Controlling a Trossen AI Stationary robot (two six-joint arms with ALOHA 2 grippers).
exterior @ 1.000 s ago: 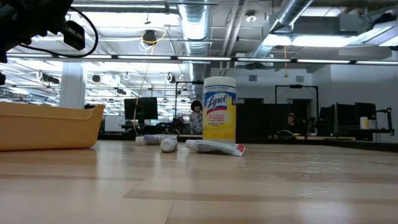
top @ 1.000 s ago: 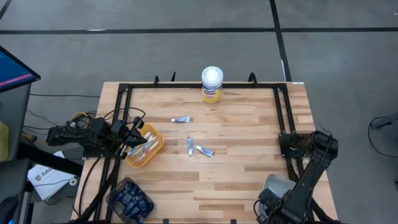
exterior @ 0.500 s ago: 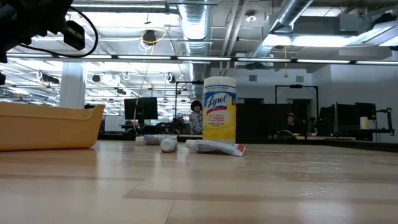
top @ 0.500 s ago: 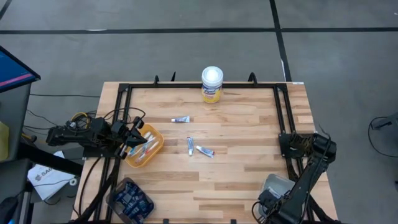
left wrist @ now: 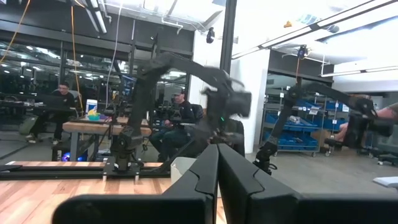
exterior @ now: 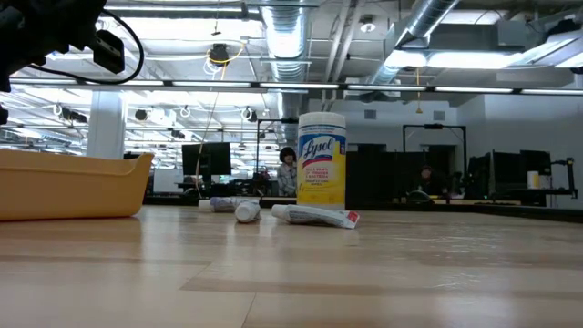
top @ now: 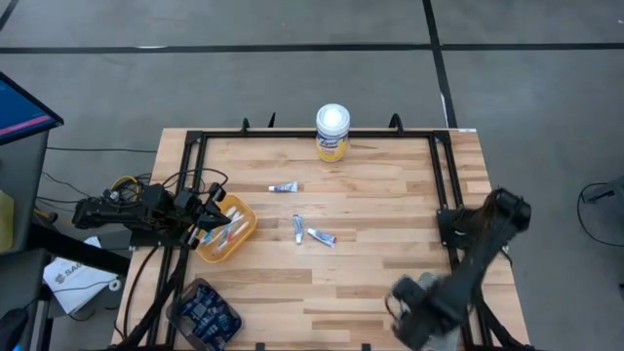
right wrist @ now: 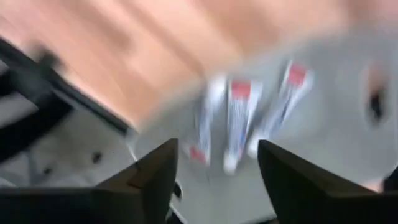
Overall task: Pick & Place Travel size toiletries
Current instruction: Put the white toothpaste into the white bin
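Three small white tubes lie flat on the wood table: one [top: 284, 187] toward the far side, and two [top: 297, 227] [top: 321, 236] in the middle. More toiletries fill a yellow bin [top: 241, 226] at the left. My left gripper [top: 210, 220] hovers shut at the bin's left rim, its fingers together [left wrist: 217, 180]. At the near right corner my right gripper [top: 411, 304] points down, open and holding nothing [right wrist: 217, 155]. It stands over a grey tray [right wrist: 323, 81] that holds several white tubes with red marks [right wrist: 236, 118].
A tall yellow canister with a white lid [top: 332, 132] stands at the far edge, also seen in the low view [exterior: 322, 159]. A blue-black bin [top: 205, 312] sits at the near left corner. A black frame [top: 441, 175] rims the table. People sit in the room behind.
My right arm has shifted slightly at the near right corner, blurred in motion. The tubes on the table and the yellow bin have stayed where they were.
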